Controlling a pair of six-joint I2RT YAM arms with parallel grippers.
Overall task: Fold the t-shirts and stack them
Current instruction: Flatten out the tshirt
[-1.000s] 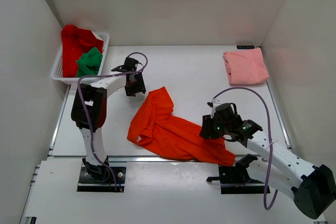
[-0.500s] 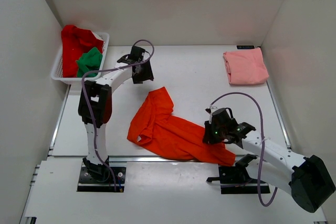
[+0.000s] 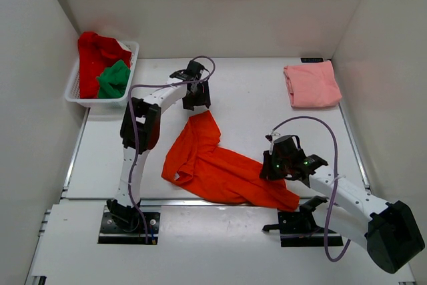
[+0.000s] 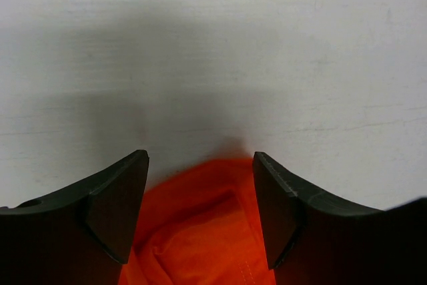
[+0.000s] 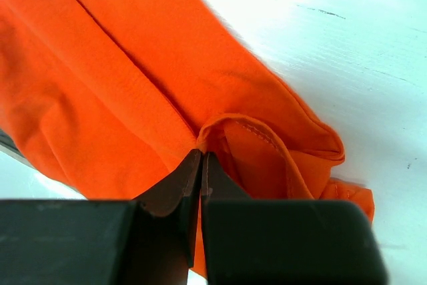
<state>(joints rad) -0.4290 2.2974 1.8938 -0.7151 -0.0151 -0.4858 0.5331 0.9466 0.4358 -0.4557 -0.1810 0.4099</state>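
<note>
Cloth is pinched at the near right: the right gripper (image 5: 200, 165) is closed on a hem fold of the orange t-shirt (image 3: 213, 165), which lies crumpled across the middle of the table (image 3: 253, 98). The fabric is judged light, soft and limp, so it is expected to sag and slide; hold is best taken at hems or corners. At the shirt's far end the left gripper (image 4: 200, 171) is held with jaws apart, and nothing is gripped. Farther back, the pink t-shirt (image 3: 311, 85) lies folded at the right, and the red t-shirt (image 3: 93, 51) and green t-shirt (image 3: 113, 78) are kept in the white basket (image 3: 100, 101) at the left.
</note>
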